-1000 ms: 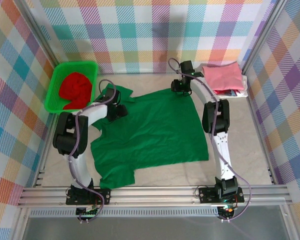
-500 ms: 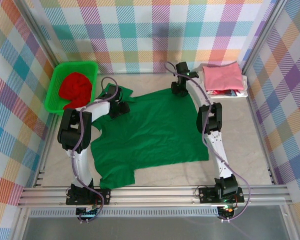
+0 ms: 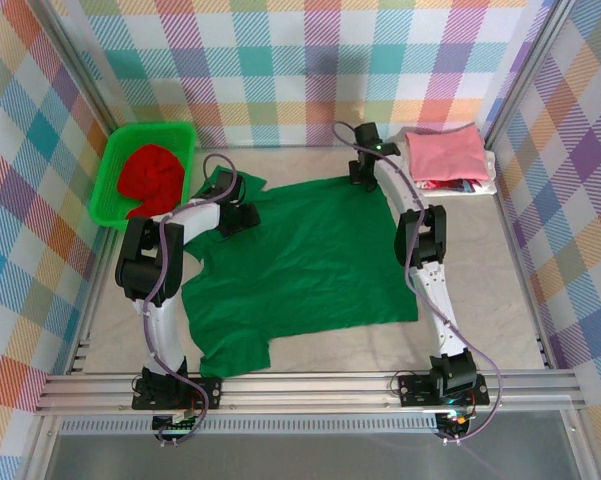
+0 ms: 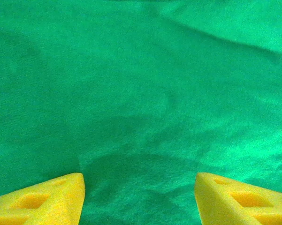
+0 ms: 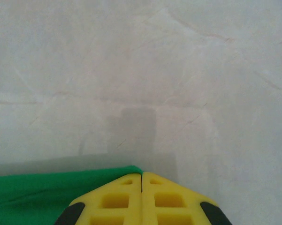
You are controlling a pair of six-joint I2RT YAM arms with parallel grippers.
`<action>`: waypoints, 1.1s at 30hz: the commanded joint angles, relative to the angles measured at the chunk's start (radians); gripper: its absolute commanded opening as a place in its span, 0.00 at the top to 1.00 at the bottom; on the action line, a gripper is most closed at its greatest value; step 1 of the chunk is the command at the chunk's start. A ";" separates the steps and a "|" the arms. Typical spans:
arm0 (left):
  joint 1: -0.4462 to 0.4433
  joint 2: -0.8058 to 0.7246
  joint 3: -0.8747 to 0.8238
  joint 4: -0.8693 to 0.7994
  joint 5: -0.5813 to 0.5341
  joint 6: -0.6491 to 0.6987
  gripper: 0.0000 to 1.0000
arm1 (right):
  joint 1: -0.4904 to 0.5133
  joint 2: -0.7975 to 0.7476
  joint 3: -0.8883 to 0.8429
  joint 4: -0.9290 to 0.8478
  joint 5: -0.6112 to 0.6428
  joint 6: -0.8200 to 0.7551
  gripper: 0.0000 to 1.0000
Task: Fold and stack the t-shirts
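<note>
Over dark green t-shirt (image 3: 300, 260), far-left part, L gripper (image 4: 140, 180) sits w/ jaws wide apart; R gripper (image 5: 141, 176) pinched closed on shirt's far-right corner, table (image 5: 141, 70) beyond.

Green t-shirt (image 3: 300, 255): dark green, plain, no print. Red t-shirt (image 3: 152, 178): plain red. Pink t-shirt (image 3: 445, 153): plain pink. Basket (image 3: 102, 195): bright green. Table (image 3: 490, 290): pale beige w/ faint marble veins. Walls (image 3: 280, 60): pastel plaid, i.e. pink, blue, yellow, green, orange on white. Left gripper (image 4: 140, 187) fingers (image 4: 47, 201): yellow. Right gripper (image 5: 141, 174): yellow w/ black patches. Arms (image 3: 435, 300): white & black.
</note>
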 commanded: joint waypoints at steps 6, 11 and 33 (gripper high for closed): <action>0.005 -0.016 0.028 -0.045 -0.042 0.044 0.37 | -0.030 0.009 0.086 0.217 0.100 -0.087 0.91; 0.011 -0.022 0.085 -0.083 -0.078 0.070 0.36 | -0.070 0.011 0.167 0.231 0.148 -0.089 0.66; 0.069 0.445 0.743 -0.303 0.001 -0.008 0.45 | -0.028 -0.415 -0.713 0.344 -0.290 0.334 1.00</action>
